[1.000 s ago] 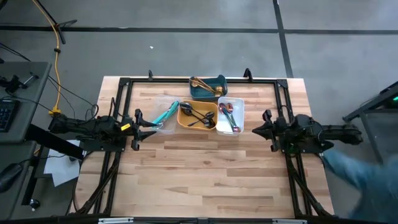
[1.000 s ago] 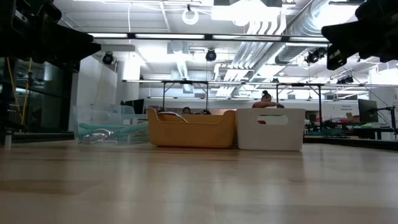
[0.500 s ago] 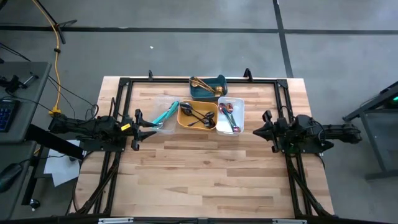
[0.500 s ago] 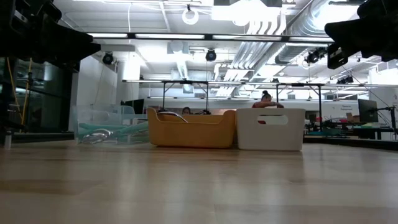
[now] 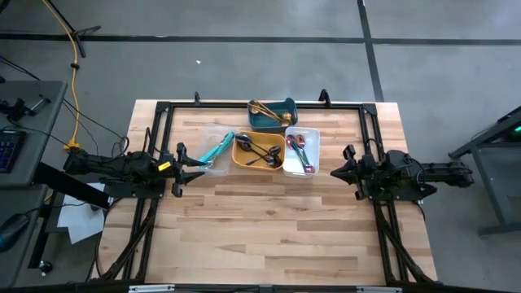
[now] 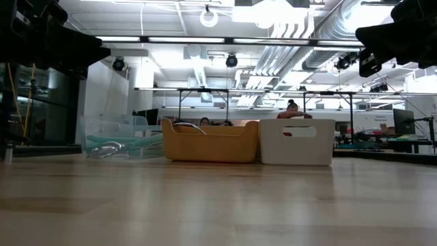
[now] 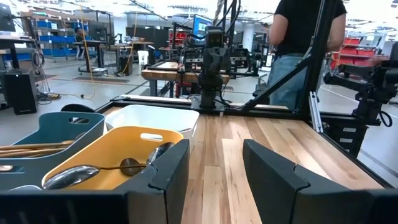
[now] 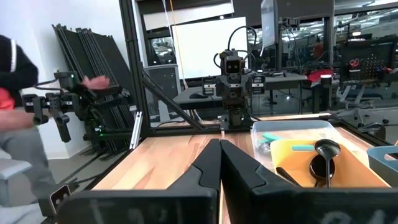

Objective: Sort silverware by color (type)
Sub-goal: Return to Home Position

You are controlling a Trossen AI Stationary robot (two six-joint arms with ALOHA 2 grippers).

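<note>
Left pincer point(image 5: 195, 165) was held above the bench's point(image 5: 269, 228) left edge, pointing toward the bins; the left wrist view showed its fingers point(image 7: 166, 177) set well apart with nothing between them. Right pincer point(image 5: 336, 171) was held above the right edge, facing the left one, and the right wrist view showed its fingers point(image 8: 208, 168) closed tip to tip on nothing. All silverware lay in four bins grouped at the far middle of the bench. Teal spoons point(image 5: 218, 149) lay in the clear bin point(image 5: 205, 140), one leaning over its rim toward the orange bin point(image 5: 259, 165). Dark spoons point(image 5: 259, 151) lay in the orange bin, which stood between the clear bin and the white bin point(image 5: 313, 138) and touched the latter. Pink-purple utensils point(image 5: 299, 155) lay in the white bin. Gold utensils point(image 5: 264, 110) lay in the teal bin point(image 5: 286, 106), which stood just behind the orange and white bins. No silverware lay loose on the bench. A person point(image 7: 305, 37) stood beyond the bench's right side.
</note>
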